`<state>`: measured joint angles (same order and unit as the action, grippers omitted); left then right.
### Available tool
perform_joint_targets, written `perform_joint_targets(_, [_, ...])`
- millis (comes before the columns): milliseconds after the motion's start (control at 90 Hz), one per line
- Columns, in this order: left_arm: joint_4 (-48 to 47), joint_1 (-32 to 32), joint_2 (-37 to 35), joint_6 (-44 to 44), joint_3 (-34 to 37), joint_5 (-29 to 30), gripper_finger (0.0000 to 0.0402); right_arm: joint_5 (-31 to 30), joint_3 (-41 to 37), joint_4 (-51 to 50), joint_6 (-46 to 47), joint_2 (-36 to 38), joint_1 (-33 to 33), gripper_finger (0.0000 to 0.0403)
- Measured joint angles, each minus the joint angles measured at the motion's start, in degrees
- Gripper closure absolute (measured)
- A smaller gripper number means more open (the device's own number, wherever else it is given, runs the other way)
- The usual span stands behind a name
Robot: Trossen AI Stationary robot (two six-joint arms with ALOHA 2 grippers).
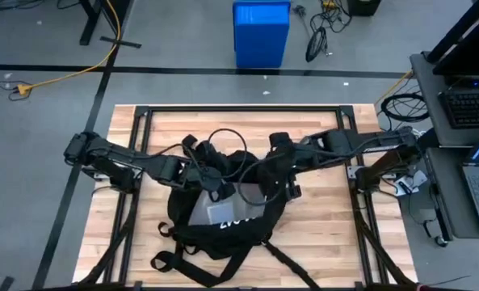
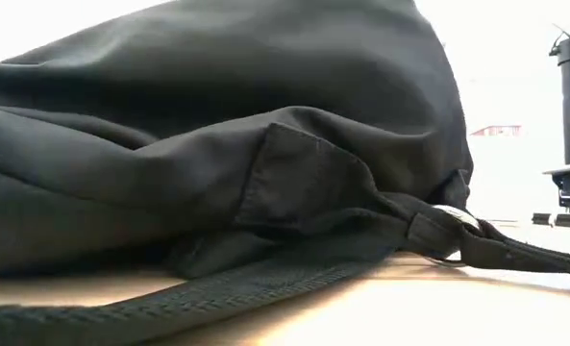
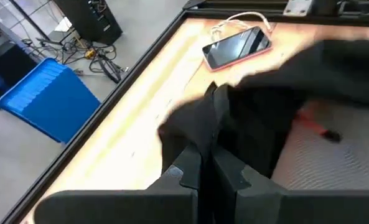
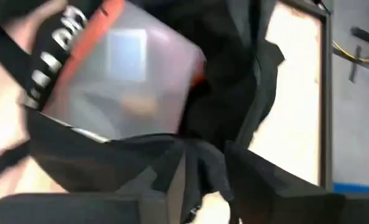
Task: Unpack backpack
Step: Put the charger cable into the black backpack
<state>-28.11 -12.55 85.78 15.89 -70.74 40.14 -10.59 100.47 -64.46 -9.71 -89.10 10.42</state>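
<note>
Grippers, left (image 1: pixel 197 171) and right (image 1: pixel 281 179), each pinch the backpack (image 1: pixel 223 214) rim mid-frame, likely to pull its mouth wide open.

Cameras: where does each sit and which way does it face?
High: overhead, straight down on table, both arms, backpack.
Low: tabletop height, level; backpack fills it, no arm shows.
Left wrist: past left gripper pinching fabric, toward phone.
Right wrist: past right gripper into the bag's opening.
Shared: all four see the backpack.
</note>
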Motion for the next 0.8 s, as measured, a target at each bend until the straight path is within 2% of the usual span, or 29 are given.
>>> perform_joint_targets(233, [0.3,1.5,0.6,0.2,0.2,0.0,0.0401,12.8,0.5,0.9,-1.0,-0.5,0.7,0.0251])
perform_joint_targets(356, [2.6,2.0,1.3,-0.2,0.2,-0.1,0.0401,14.0,0.0,1.0,-3.1,-3.2,0.7,0.0238])
perform_joint_targets(511, [5.4,2.4,2.7,-1.4,0.2,-0.6,0.0401,14.6,-0.1,1.3,-10.9,-8.6,0.5,0.024])
perform_joint_targets(578, [5.3,2.6,3.2,-1.4,0.2,-0.7,0.0401,18.0,-0.1,1.7,-12.6,-11.3,0.4,0.0246])
perform_joint_targets(722, [3.8,3.5,4.0,-2.1,0.2,-0.8,0.0401,29.6,-0.1,-0.1,-11.6,-16.5,0.4,0.0256])
perform_joint_targets(800, [2.7,3.5,4.9,-2.8,0.1,-0.9,0.0401,30.2,-0.2,-0.6,-9.8,-18.2,0.6,0.0255])
